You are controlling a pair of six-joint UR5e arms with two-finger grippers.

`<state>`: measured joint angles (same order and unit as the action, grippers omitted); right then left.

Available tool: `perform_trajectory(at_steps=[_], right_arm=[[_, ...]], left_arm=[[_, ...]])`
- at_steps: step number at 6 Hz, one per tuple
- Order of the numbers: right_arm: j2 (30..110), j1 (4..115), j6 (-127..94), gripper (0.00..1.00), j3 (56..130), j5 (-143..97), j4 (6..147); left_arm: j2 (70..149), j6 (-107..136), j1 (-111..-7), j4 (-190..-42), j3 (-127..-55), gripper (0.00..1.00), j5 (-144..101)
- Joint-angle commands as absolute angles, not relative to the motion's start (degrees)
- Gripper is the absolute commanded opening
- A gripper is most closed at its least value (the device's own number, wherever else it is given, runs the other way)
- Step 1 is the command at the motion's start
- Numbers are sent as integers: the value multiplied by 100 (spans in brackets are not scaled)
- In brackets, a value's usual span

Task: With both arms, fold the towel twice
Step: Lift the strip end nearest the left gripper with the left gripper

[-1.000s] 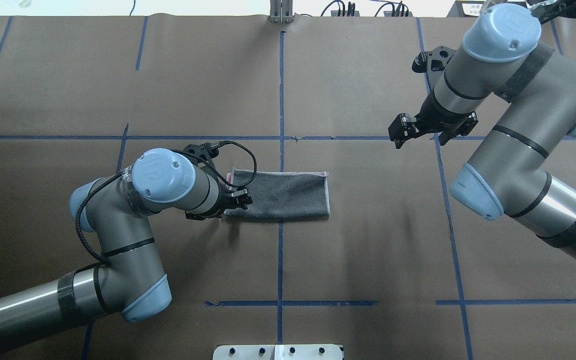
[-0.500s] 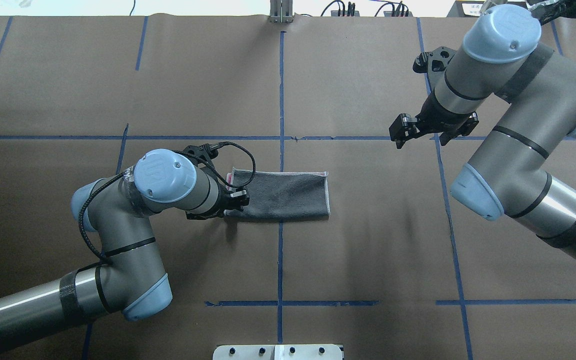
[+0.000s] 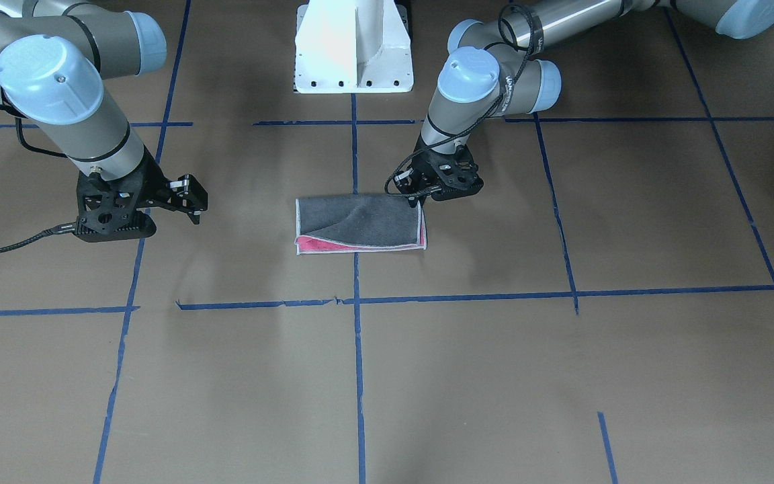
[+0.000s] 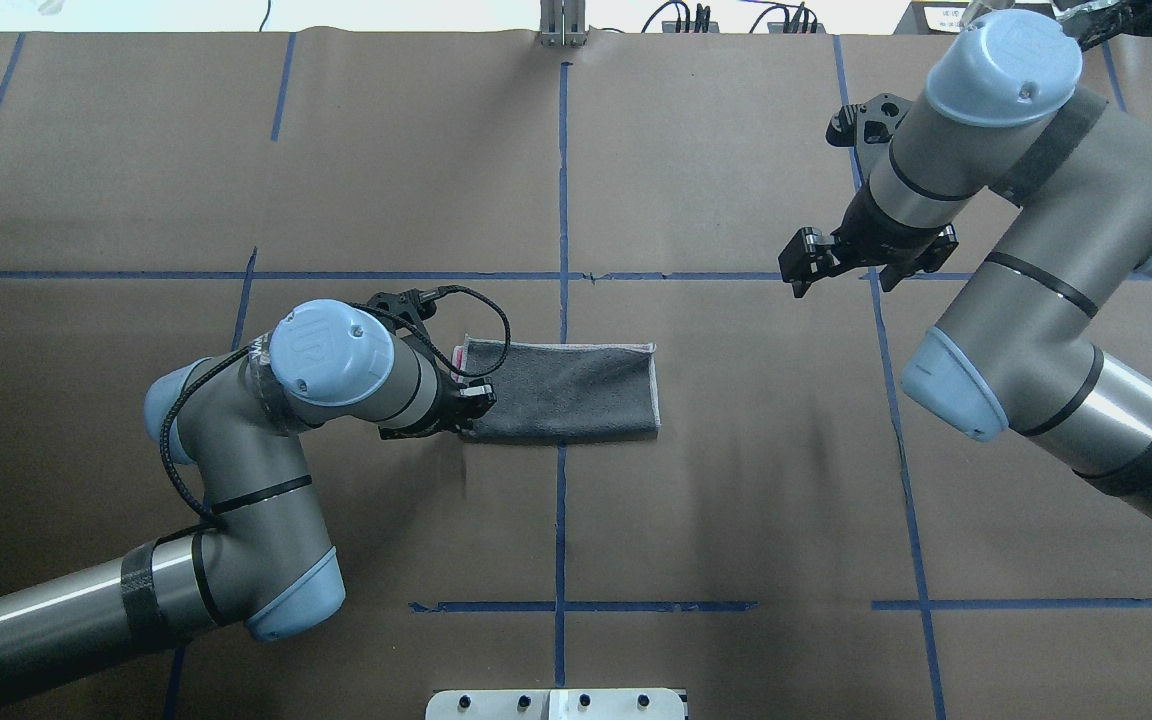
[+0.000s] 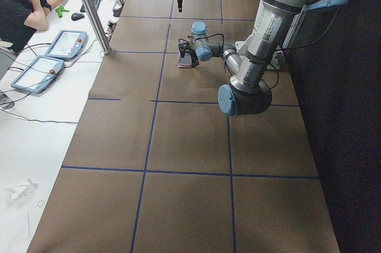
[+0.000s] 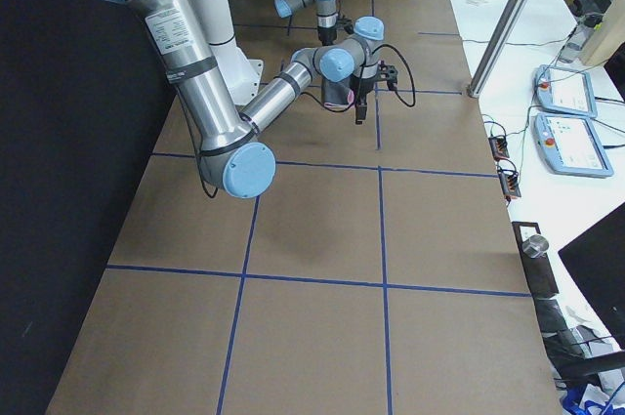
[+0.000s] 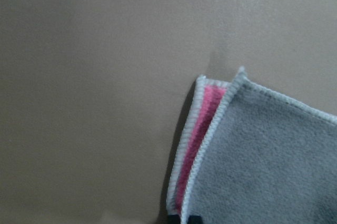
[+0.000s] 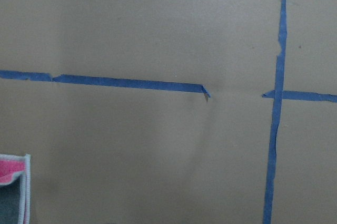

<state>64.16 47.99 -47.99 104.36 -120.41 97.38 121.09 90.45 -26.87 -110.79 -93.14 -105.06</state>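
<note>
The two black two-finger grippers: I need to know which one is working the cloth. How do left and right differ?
The left gripper is at the short end of the folded grey and pink terry towel; the right gripper is well apart from it, over brown table paper. The left wrist view shows a towel corner large; the right wrist view, only a sliver. Both point down.

towel (image 4: 566, 392) 1 | arms (image 4: 236, 470) 2 | claws (image 4: 476, 400) 2 | operator (image 5: 21, 3) 1
</note>
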Motion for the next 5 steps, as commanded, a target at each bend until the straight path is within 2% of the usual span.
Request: perform_trajectory(at_steps=[1,3,5], right_arm=[[6425,4799,-4799,100,10433,-12041,9738],[6425,4799,-4799,100,10415,-12032,9730],[6460,4790,-4799,100,10432,-12032,9721]], left_arm=[[12111,9000,-2881,-11013,-9386,0,-10547],[11753,8982,-3206,-11004,-9735,0,-10747],[11855,9061,-3191,-10960,-9712,0,-10802]])
